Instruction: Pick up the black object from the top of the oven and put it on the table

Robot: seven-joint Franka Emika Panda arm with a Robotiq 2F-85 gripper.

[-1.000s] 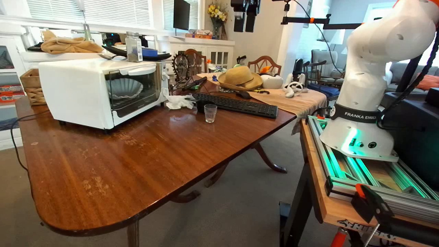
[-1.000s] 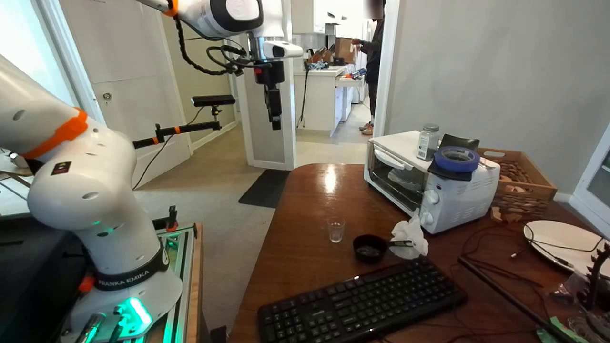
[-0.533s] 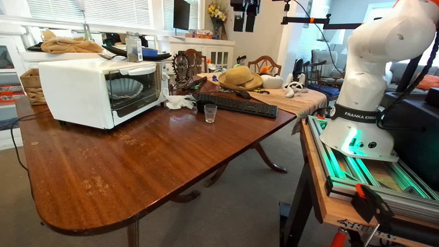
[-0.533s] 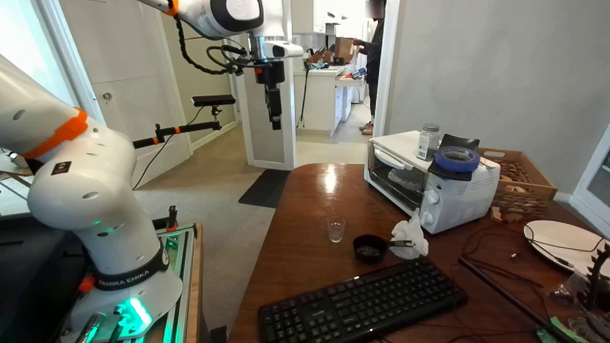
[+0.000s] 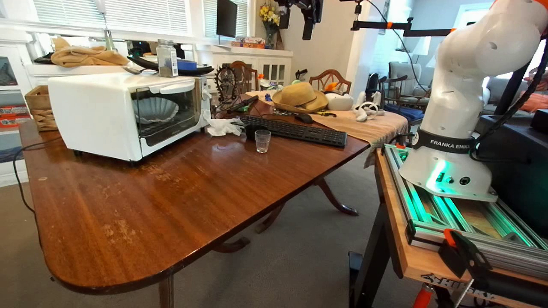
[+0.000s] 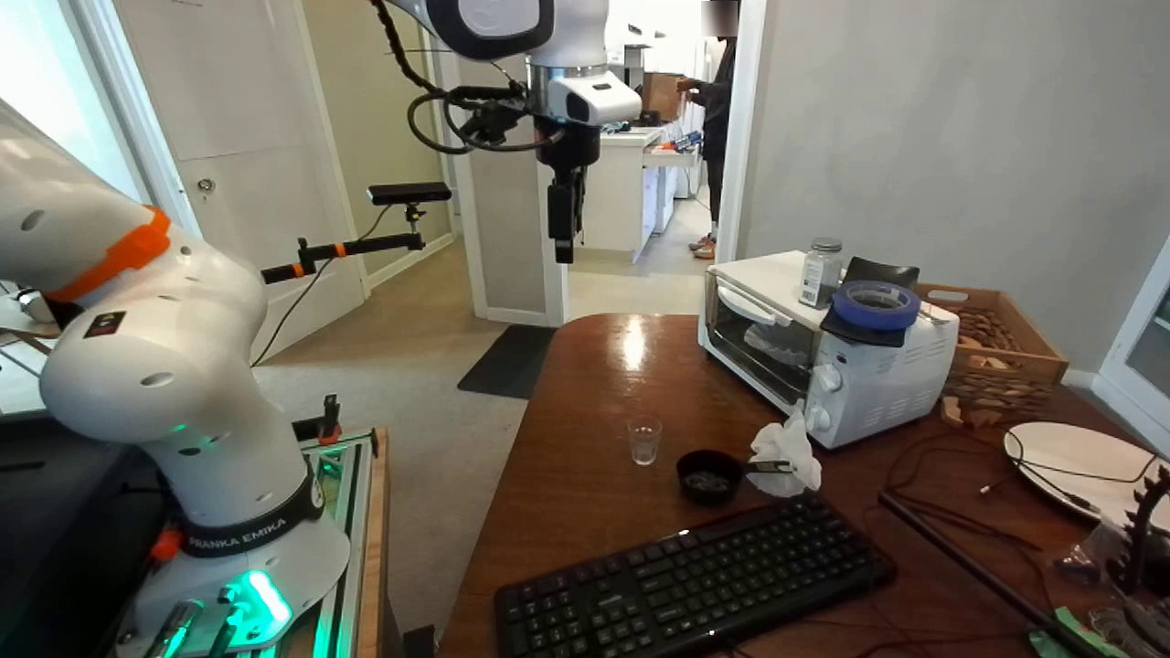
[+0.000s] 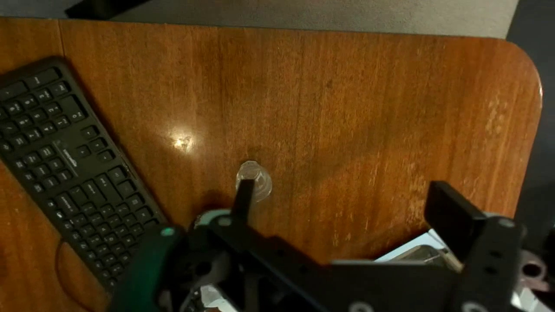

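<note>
The black object [image 6: 857, 333] is a thin curved dark piece lying on top of the white oven [image 6: 891, 393], with a round blue ring [image 6: 876, 306] on it. It also shows in an exterior view [image 5: 204, 70] behind a jar on the oven [image 5: 94, 115]. The wrist view shows part of the oven [image 7: 409, 245]; the black object is not visible there. The reddish-brown table [image 6: 585, 429] carries the oven. My gripper [image 6: 565, 254] hangs high, well apart from the oven. In the wrist view my gripper [image 7: 342, 184] is open and empty, its fingers wide apart above the table [image 7: 325, 108].
A glass jar [image 6: 821, 274] stands on the oven beside the black object. A clear glass [image 6: 644, 441], a black bowl [image 6: 709, 477], white crumpled paper [image 6: 786, 455] and a keyboard [image 6: 695, 585] are on the table. A basket [image 6: 1005, 356] stands behind the oven. A person stands in the far doorway.
In the last half second the arm has moved toward the oven's side, and the gripper has turned a little. Oven, black object and table things have not moved.
</note>
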